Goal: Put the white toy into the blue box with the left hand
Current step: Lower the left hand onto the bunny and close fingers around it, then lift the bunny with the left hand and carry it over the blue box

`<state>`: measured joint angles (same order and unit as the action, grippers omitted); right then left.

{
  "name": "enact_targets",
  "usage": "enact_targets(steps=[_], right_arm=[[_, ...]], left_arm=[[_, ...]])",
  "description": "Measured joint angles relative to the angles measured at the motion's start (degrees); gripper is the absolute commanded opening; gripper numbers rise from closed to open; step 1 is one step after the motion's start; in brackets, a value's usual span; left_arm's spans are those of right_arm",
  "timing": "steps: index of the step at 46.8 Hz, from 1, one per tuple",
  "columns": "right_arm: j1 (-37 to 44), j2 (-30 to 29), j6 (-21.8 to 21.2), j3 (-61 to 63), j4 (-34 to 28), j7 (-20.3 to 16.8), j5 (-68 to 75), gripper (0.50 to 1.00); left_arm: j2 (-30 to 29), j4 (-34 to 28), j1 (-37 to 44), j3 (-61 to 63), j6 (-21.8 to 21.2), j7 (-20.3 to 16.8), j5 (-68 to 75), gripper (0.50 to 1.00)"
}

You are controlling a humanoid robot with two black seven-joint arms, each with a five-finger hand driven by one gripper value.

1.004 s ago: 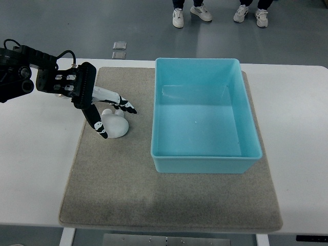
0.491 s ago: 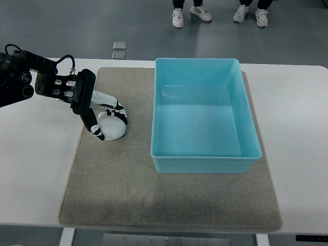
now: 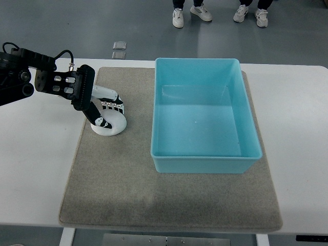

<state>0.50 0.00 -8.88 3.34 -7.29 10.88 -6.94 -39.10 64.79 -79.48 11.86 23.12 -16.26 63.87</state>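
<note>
Left hand [image 3: 105, 114] curled onto white toy [image 3: 109, 124] on gray mat [image 3: 128, 189], left of blue box [image 3: 205, 159]. Grip should be firm w/ toy lifted clear of the rim before crossing.

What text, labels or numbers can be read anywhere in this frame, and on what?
None legible.
Blue box: no label or print visible.
White toy: plain, no markings.
Left robot hand: black and white patches only, no text.
Grey mat and table: blank.
</note>
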Motion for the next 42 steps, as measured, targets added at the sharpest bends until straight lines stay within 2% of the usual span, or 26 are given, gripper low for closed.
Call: enact_targets(steps=[25,42], right_arm=[[0.0,0.0,0.0,0.0,0.0,0.0,0.0,0.936],[0.0,0.0,0.0,0.0,0.0,0.0,0.0,0.936]], left_arm=[[0.2,-0.4,-5.2,-7.3,0.0,0.0,-0.5,0.578],[2.4,-0.4,-4.9,-11.0,-3.0,0.1,-1.1,0.585]])
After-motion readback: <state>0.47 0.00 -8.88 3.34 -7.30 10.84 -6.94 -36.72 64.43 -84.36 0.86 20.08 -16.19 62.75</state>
